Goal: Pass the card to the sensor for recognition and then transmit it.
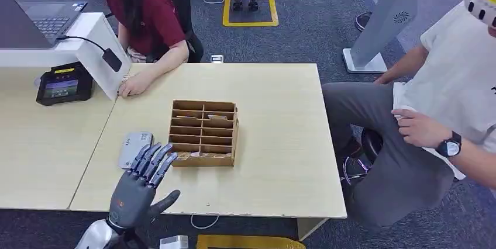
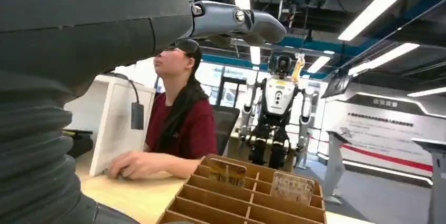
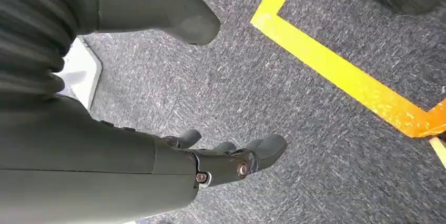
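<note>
Left hand [image 1: 142,184] raised over the near edge of the surface [image 1: 281,144], fingers spread, holding nothing. Card reader [image 1: 134,148] lies flat just beyond its fingertips, at 9 o'clock of the cardboard organizer [image 1: 203,133]. Cards [image 2: 227,172] stand upright in the organizer's far compartments. Right hand [image 3: 221,155] hangs over grey carpet [image 3: 315,129], fingers loosely apart, empty.

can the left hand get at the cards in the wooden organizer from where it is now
Probably yes. The left hand is open above the table's near edge, just beside the wooden organizer. Nothing lies between them, and the cards stand up out of open-topped slots. The grey device sits under its fingers, off the path.
</note>
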Controlling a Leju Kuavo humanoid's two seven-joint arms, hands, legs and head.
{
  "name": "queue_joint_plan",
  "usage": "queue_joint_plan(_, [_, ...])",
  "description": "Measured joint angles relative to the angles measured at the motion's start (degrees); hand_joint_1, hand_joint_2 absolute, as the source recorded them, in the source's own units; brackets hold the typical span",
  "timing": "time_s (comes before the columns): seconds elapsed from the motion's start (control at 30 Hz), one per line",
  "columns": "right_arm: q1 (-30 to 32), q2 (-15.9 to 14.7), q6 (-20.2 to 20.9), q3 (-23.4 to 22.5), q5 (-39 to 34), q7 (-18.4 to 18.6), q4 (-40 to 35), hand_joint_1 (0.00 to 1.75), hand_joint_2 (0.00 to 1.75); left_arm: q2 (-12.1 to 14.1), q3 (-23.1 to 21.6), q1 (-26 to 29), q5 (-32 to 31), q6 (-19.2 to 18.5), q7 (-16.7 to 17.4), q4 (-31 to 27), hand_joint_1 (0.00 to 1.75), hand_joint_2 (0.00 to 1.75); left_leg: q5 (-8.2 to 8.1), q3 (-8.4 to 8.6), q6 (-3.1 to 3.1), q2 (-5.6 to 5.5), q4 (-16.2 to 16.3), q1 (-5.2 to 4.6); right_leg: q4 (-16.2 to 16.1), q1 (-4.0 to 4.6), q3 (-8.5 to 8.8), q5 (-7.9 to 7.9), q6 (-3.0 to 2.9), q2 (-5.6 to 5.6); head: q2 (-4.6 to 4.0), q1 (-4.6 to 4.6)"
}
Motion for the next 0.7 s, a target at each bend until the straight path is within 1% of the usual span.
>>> queue_joint_plan(0.2, [-0.02,0.07,-0.15,-0.02,0.22,0.35,0.02,0.00,1.75,-0.17,-1.51,-1.75,-4.04,1.79,5.15,4.78,0.00,1.75,0.00,0.01,0.00,0.00,0.00,0.01,0.00,0.01,-0.01,0.00,0.00,0.00,0.00,0.00])
queue_joint_plan(0.37, [0.12,0.39,-0.41,-0.04,0.22,0.35,0.02,0.00,1.75,-0.87,-1.57,-3.45,-8.73,1.88,10.85,8.68,0.00,1.75,0.00,0.00,0.00,0.00,0.00,0.01,0.00,0.01,0.00,0.00,0.00,0.00,0.00,0.02])
queue_joint_plan(0.43, [0.17,0.52,-0.57,-0.09,0.22,0.31,0.02,0.00,1.75,-1.11,-1.57,-3.96,-9.09,1.75,11.84,9.94,0.00,1.75,0.00,0.00,0.00,0.00,0.00,0.00,0.00,0.01,0.00,0.00,0.00,0.00,0.00,0.00])
queue_joint_plan(0.53, [0.28,0.61,-0.87,-0.15,0.22,0.20,0.02,0.00,1.75,-1.73,-1.53,-4.56,-7.52,1.68,11.87,11.45,0.00,1.75,0.00,0.00,0.00,0.00,0.00,0.00,0.00,0.01,0.00,0.00,0.00,0.00,0.00,0.02])
queue_joint_plan(0.7, [0.43,0.66,-1.07,-0.37,0.26,0.09,0.02,0.00,1.75,-2.69,-0.94,-4.80,-8.39,1.22,13.64,12.61,0.00,1.75,0.00,0.00,0.00,0.00,0.00,0.00,0.00,0.00,0.00,0.00,0.00,0.00,0.00,0.02])
